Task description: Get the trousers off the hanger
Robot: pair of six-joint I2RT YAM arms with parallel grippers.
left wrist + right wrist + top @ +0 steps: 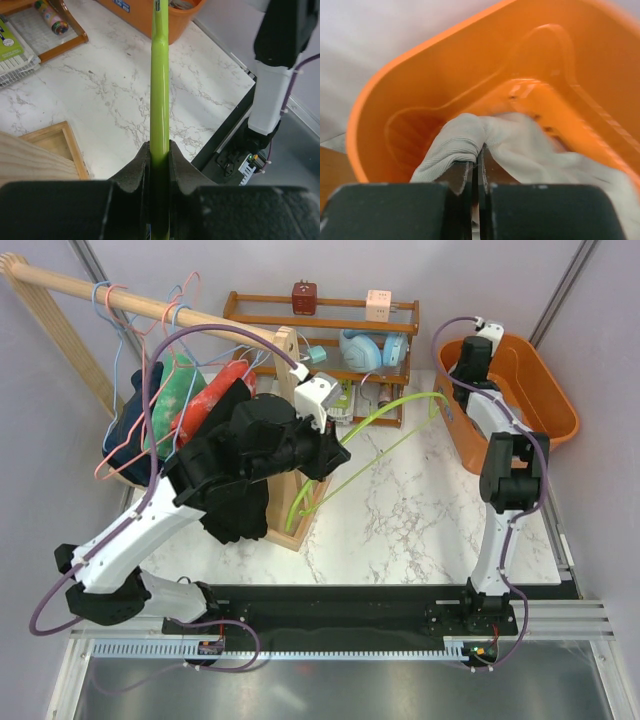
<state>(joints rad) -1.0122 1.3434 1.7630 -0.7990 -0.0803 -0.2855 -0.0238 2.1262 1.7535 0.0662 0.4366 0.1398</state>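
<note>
Hanger (160,100): long axis points toward bin (541,372)
Left gripper (160,151): clamps hanger
Right gripper (477,161): pinches trousers (520,146) in bin
Surface: marble table (405,512)

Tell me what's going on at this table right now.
The left gripper is clamped on the lime-green hanger, holding it above the marble table. The right gripper is down inside the orange basket, shut on a fold of the light grey trousers. The trousers lie in the basket, off the hanger, which looks bare.
</note>
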